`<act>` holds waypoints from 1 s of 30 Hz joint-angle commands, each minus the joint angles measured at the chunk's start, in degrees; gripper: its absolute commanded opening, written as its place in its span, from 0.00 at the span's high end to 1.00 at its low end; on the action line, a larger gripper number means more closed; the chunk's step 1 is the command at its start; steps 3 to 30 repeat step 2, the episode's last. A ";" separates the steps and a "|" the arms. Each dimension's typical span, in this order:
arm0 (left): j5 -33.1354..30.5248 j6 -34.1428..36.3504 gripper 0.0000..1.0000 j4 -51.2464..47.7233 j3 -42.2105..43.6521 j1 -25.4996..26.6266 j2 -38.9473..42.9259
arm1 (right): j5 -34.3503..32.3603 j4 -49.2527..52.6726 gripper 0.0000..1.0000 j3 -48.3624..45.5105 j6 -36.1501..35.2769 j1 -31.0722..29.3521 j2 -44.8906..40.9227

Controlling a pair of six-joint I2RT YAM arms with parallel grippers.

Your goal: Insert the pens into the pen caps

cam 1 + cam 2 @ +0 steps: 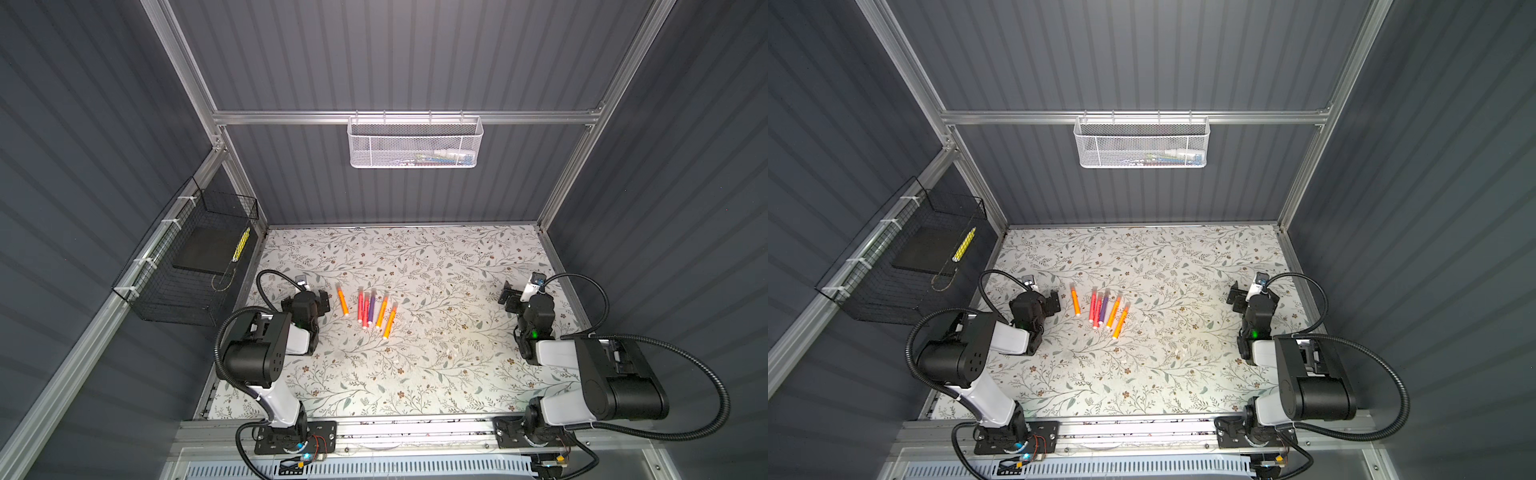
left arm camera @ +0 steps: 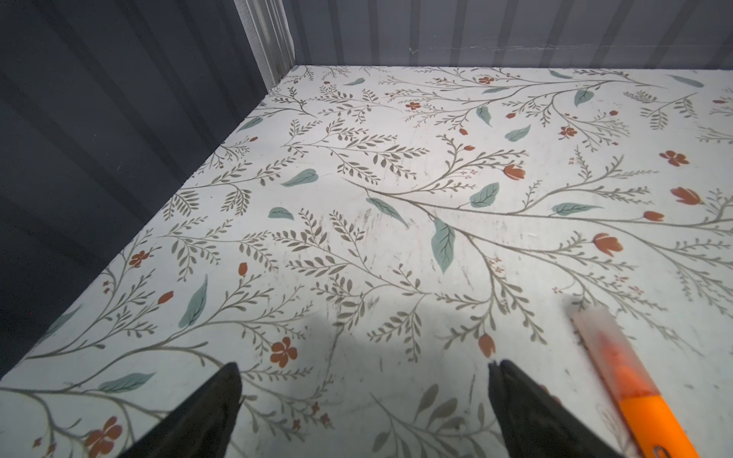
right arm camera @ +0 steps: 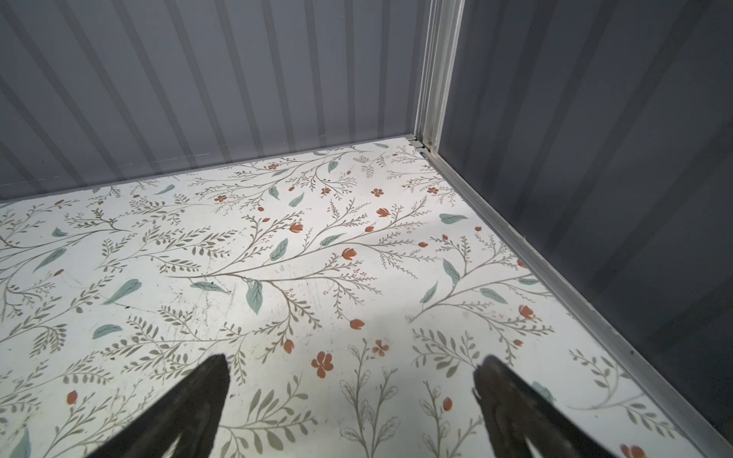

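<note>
**Capping status: one pen confirmed capped, five unverified; both sets of fingers idle**

Findings, task progress. Six pens (image 1: 370, 309) lie flat on the worktop (image 1: 415, 374), left of its middle and roughly parallel, in both top views. One orange pen (image 2: 650, 416) lies apart on the left arm's side. Beside it is a close cluster of two pink, one purple and two orange.

In the left wrist view the lone orange pen wears a translucent cap (image 2: 599, 337) over its tip, seated against the barrel. I judge that pen done. The other five show pale far ends in the top views, which is consistent with caps fitted, but they are too small there to confirm. Faint glints on the worktop to the right of the cluster may be loose caps or only the print; this cannot be told.

Judgement: either the work is largely complete or five pens await capping. A closer look is needed before signing off.

Findings, fingers. The left fingers (image 2: 222, 396) stand spread wide, holding nothing and touching no pen. They are over bare worktop, with the capped orange pen just beside them, outside the gap. The right fingers (image 3: 198, 396) are likewise spread wide and empty, over bare worktop near the right-hand rail, well apart from every pen.
</note>
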State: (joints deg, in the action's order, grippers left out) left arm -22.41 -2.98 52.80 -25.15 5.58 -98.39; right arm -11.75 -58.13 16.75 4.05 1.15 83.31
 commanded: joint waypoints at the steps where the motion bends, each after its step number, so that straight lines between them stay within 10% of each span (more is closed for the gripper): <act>1: 0.35 1.07 0.01 1.70 -0.69 -0.14 0.13 | 1.32 0.14 0.01 0.75 0.43 0.43 0.29; 30: 0.33 1.09 0.00 1.70 -0.69 -0.14 0.13 | 1.37 0.04 0.01 0.65 0.43 0.39 0.26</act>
